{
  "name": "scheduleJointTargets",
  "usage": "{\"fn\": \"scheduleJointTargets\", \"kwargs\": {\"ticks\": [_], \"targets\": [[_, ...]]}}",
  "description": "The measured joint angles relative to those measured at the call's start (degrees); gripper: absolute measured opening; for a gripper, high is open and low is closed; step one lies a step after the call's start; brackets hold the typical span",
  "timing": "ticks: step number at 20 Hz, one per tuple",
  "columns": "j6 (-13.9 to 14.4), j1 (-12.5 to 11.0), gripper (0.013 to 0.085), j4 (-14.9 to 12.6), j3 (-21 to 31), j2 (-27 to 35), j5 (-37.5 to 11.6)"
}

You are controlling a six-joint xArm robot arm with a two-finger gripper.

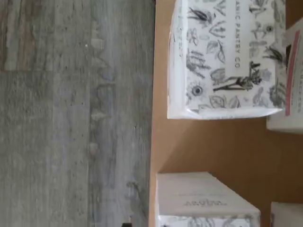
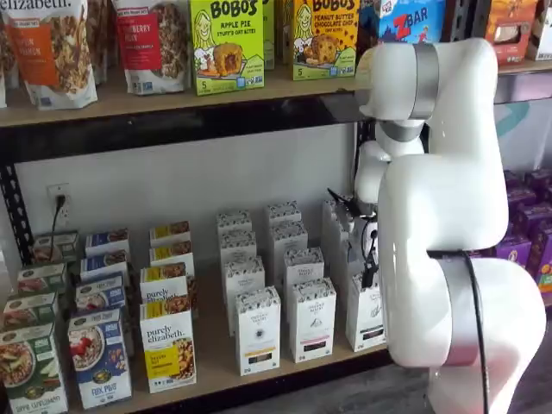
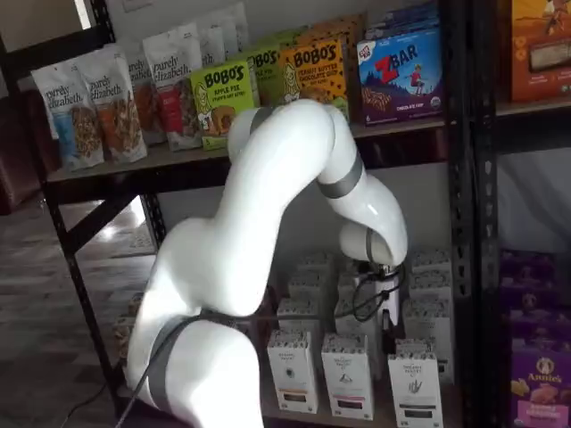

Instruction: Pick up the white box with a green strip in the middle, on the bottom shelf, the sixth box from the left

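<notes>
gripper: white body with black fingers (image 3: pixel 389 323), hanging from the white robot arm (image 3: pixel 268 205) over the white cartons; partly hidden behind the arm in the other shelf view (image 2: pixel 369 269)
jaw state: spread to full width, nothing between the fingers; the gap itself is hard to make out in the pictures
target: the white box (image 3: pixel 415 388), a tall narrow white carton with a speckled top band, small centre logo and dark strip low on its front; upright in the front row, untouched
target vs gripper: at 5 o'clock from the fingers in a shelf view, clearly below them; at 6 o'clock (image 2: pixel 362 315) in the other, with its right edge behind the arm
shelf: the bottom shelf (image 2: pixel 226 381), pale plywood board with a black front rail
neighbours: similar white carton (image 2: pixel 312 319) just beside the target at 9 o'clock; white purely elizabeth box with yellow label (image 2: pixel 168 345) further the same way
wrist view: picture turned sideways; white carton top with black botanical line print (image 1: pixel 227 56) on plywood, grey wood-plank floor (image 1: pixel 71 118) past the shelf edge; fingers not seen
</notes>
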Motion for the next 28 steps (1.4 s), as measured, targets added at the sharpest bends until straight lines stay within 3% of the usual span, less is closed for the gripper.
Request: {"fn": "scheduleJointTargets", "kwargs": {"ticks": [28], "targets": [[9.4,-1.2,0.085,-12.1,-7.5,9.6,-2.0]]}}
